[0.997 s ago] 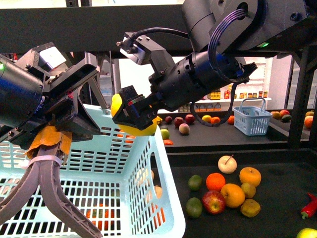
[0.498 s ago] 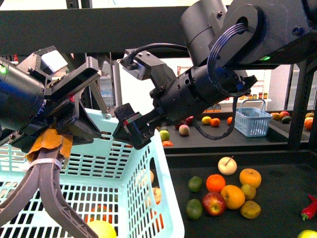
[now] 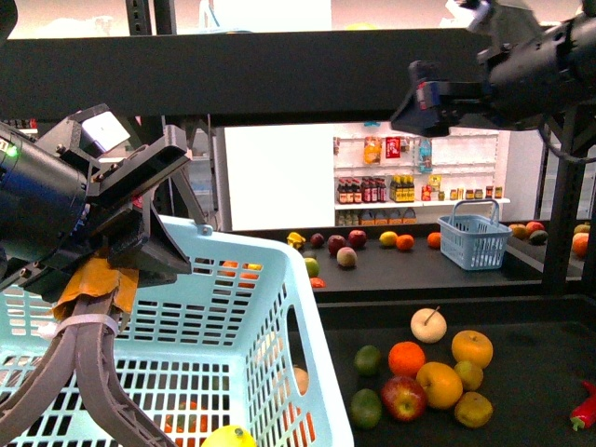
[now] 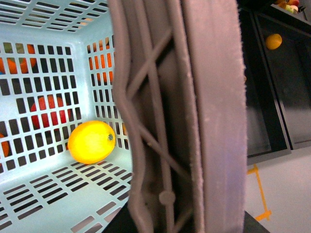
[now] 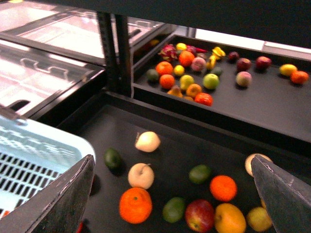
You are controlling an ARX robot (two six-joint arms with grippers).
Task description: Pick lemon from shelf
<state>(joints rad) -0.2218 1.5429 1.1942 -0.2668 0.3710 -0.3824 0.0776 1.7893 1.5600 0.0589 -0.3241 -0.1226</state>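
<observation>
The lemon [image 3: 228, 436] lies on the floor of the light blue basket [image 3: 279, 307]; the left wrist view shows the lemon [image 4: 91, 141] bright yellow against the basket's slotted wall [image 4: 43, 29]. My left gripper [image 3: 93, 279] is shut on the basket's grey handle [image 3: 84, 354], which fills the left wrist view as a ribbed bar [image 4: 209, 97]. My right gripper [image 3: 428, 98] is open and empty, high at the upper right, away from the basket. Its fingers [image 5: 68, 199] spread wide above the shelf's black tray [image 5: 194, 145].
Oranges [image 3: 406, 358], a red apple [image 3: 402, 397], green fruits [image 3: 366, 407] and a red chilli [image 3: 585, 410] lie on the shelf tray [image 3: 540, 372]. A small blue basket [image 3: 473, 233] stands on the far rack. A black beam [image 3: 279, 65] crosses overhead; an upright post [image 3: 563, 186] stands right.
My right gripper let the lemon go over the basket, then rose up and to the right. The lemon now lies in the basket. My left gripper kept hold of the handle.
</observation>
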